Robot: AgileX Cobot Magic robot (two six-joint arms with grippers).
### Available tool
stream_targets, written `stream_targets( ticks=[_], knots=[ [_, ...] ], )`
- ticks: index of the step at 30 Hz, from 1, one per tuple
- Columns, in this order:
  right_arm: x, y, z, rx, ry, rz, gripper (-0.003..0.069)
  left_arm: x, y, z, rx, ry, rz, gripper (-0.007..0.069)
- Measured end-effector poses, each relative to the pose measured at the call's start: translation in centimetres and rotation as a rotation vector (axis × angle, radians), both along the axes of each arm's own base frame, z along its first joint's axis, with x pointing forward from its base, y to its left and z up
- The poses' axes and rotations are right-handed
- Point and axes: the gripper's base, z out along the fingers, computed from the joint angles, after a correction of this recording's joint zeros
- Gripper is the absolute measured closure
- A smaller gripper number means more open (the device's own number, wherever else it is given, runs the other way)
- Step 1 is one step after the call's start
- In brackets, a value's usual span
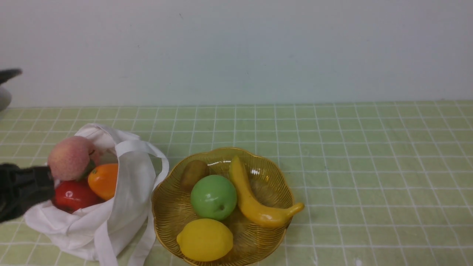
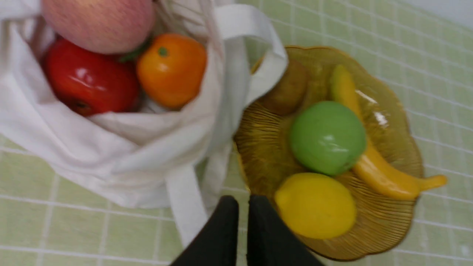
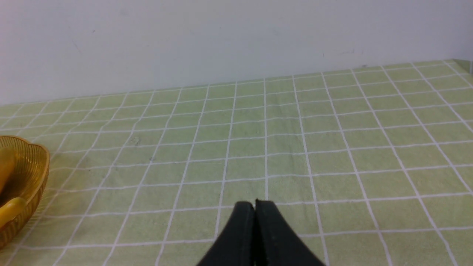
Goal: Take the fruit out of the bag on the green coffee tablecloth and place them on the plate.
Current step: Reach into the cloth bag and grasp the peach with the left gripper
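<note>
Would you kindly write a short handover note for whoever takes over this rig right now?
Left gripper: fingers nearly together, empty, by the bag.
Right gripper: shut, empty, over the tablecloth.
Peach, red apple and orange all lie in the bag.
Done: none of these on the plate yet.
Left: move all three onto the plate.

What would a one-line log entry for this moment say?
bag holds peach, red apple, orange | plate: green apple, lemon, banana, kiwi | left fingers nearly closed, empty | right fingers closed
</note>
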Motion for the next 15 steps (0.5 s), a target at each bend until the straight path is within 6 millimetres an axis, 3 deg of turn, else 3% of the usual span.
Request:
stream_targets(
  ticks=[1,7,9,11,15],
  knots=[
    [0.0,0.0,0.0,0.000,0.000,0.000,0.0673,1.7,0.5,1.1,0.054,0.009,0.003,0.0538],
    [0.0,0.0,0.0,0.000,0.000,0.000,0.0673,5.2,1.1,2.0,0.109,0.021,0.012,0.0354],
    [0.0,0.0,0.0,0.000,0.000,0.000,0.0673,6.2,1.2,1.5,0.123,0.029,0.006,0.0287],
    [0.0,0.0,0.0,0.000,0.000,0.000,0.0673,7.8,1.4,0.2,0.155,0.063,-0.015,0.0152],
    [0.0,0.0,0.0,0.000,0.000,0.000,0.0673,10.8,2.1,-2.1,0.243,0.102,-0.042,-0.0027]
  ],
)
